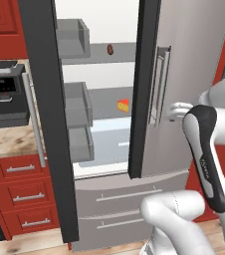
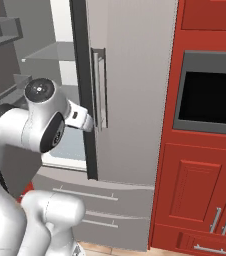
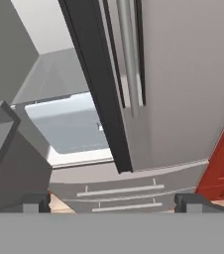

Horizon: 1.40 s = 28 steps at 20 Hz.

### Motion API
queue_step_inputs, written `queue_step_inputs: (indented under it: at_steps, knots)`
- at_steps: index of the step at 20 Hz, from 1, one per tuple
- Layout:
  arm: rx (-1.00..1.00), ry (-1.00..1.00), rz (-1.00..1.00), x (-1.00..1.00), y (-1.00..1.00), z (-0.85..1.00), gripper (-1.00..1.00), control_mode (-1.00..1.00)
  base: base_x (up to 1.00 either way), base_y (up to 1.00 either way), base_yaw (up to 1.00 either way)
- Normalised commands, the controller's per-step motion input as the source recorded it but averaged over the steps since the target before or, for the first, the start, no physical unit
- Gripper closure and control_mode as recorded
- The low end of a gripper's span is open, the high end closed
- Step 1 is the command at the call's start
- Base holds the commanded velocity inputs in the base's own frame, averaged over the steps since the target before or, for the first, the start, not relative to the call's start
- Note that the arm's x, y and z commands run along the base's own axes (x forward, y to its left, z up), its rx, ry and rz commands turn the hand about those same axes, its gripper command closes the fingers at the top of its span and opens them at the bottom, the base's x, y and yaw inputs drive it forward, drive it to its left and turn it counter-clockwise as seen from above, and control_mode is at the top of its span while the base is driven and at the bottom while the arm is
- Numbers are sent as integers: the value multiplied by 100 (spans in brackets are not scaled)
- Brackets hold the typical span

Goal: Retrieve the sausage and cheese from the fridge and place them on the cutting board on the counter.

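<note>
The fridge (image 1: 194,60) has its left door (image 1: 47,124) swung wide open, showing grey shelves. The dark reddish sausage (image 1: 110,50) lies on the upper shelf. One shelf lower sits the yellow-orange cheese (image 1: 123,105) wedge. My gripper (image 3: 113,201) is open, its fingertips (image 3: 34,202) wide apart with nothing between them. It hangs in front of the right door (image 2: 130,90), beside that door's bar handle (image 2: 99,87) and outside the fridge compartment. A stretch of the counter (image 1: 5,142) shows left of the fridge. The cutting board is out of view.
A black coffee machine (image 1: 5,94) stands on the counter above red drawers (image 1: 22,191). The open door carries grey bins (image 1: 77,107). Two fridge drawers (image 1: 129,196) lie below. Right of the fridge are red cabinets with a built-in oven (image 2: 210,97).
</note>
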Motion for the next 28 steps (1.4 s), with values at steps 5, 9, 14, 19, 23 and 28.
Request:
queue_step_inputs:
  at_steps: [5,9,14,19,23,28]
  knots:
    - [-4,0,0,56,-17,18,-100,-100,0,0,0]
    - [-10,3,0,60,-11,17,-100,-100,0,0,0]
    - [-7,-12,0,59,-12,8,-100,-100,0,0,0]
    - [-2,-16,0,60,-6,-1,-100,-100,0,0,0]
    - [0,-3,0,57,7,-11,-100,-100,0,0,0]
    - [-3,3,-1,56,-4,-4,-100,-100,0,0,0]
